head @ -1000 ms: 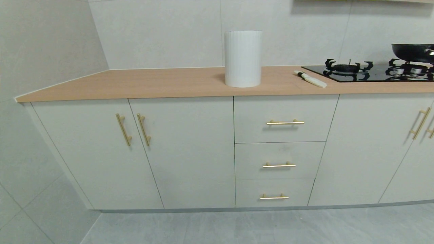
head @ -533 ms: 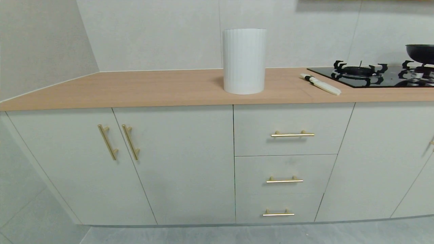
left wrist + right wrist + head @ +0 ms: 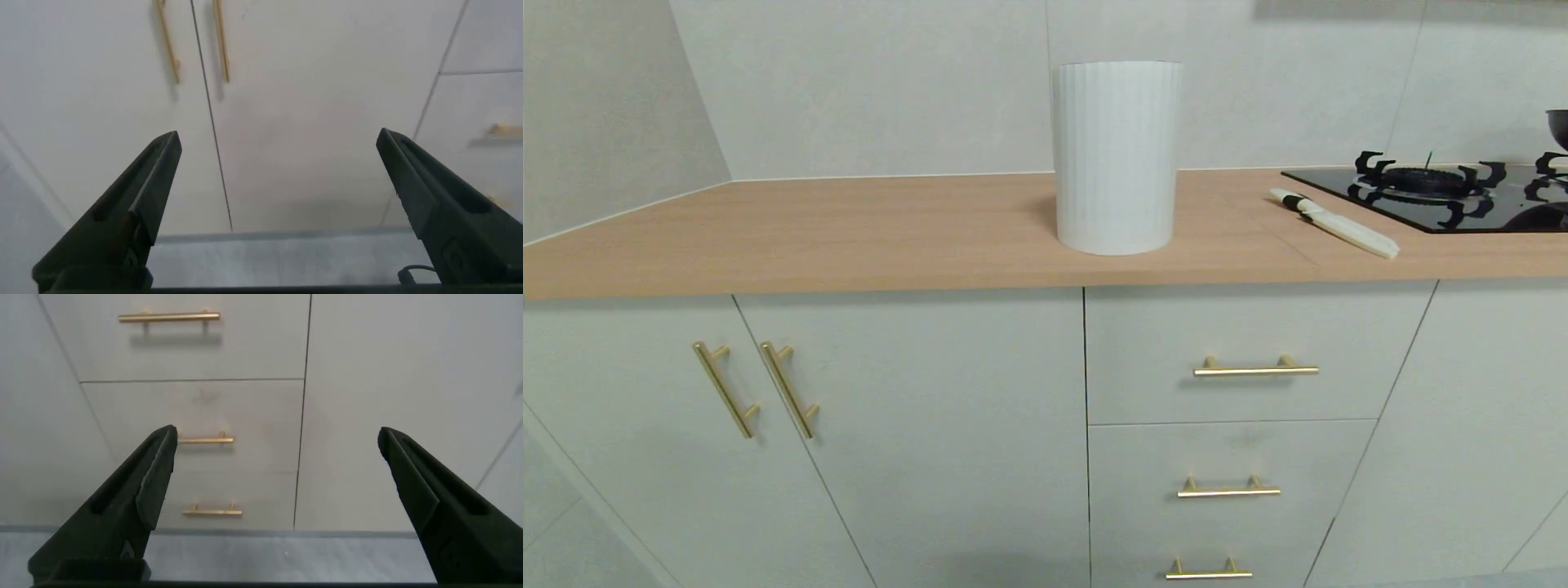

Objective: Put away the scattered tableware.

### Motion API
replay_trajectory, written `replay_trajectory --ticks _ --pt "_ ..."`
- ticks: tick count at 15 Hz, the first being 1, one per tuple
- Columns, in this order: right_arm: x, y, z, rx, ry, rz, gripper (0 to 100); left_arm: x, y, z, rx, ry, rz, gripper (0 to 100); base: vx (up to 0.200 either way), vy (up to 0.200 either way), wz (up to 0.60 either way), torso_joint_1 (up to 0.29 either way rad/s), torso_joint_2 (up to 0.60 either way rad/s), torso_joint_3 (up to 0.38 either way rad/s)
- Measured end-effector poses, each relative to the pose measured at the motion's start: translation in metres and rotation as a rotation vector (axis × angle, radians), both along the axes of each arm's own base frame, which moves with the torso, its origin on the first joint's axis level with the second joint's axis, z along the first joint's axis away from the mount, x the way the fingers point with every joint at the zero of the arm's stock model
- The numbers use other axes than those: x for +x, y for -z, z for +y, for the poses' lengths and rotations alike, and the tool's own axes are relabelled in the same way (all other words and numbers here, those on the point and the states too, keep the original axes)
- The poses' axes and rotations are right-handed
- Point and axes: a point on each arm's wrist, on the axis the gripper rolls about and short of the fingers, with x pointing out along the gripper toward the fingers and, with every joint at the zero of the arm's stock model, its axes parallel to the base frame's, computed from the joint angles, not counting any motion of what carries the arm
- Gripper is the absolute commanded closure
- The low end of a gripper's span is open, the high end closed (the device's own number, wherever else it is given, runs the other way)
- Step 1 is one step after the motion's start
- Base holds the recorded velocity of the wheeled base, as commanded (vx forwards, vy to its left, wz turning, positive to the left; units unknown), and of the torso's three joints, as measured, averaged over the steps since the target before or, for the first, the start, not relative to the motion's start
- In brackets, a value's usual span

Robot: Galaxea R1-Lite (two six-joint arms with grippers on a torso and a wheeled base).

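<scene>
Right gripper (image 3: 276, 434), fingers spread wide and empty, facing stacked drawers (image 3: 204, 400) with three gold bar handles (image 3: 169, 318); a plain cabinet door (image 3: 392, 367) adjoins them, grey floor (image 3: 270, 567) beneath.

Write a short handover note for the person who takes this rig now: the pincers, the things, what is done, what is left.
Pincers: the left pincer is open and empty, low before the cabinet doors. The right pincer is open and empty, before the drawers.
Things: the white utensil lies flat on the countertop, between the white ribbed container and the stove, apart from both.
Done: nothing yet; the utensil is untouched.
Left: pick it up and probably stand it in the container.
</scene>
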Motion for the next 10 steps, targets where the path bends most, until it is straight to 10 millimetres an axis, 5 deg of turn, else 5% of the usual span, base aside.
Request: replay_trajectory --ticks 3,10 --pt "0.0000 0.0000 0.0000 0.000 -0.001 0.000 0 0.0000 0.0000 0.0000 0.000 0.000 0.000 0 0.200 0.000 0.00 0.004 0.00 -0.001" --pt "0.0000 0.0000 0.0000 0.001 0.000 0.001 0 0.0000 0.0000 0.0000 -0.001 0.000 0.000 0 0.000 0.000 0.00 0.000 0.00 0.000"
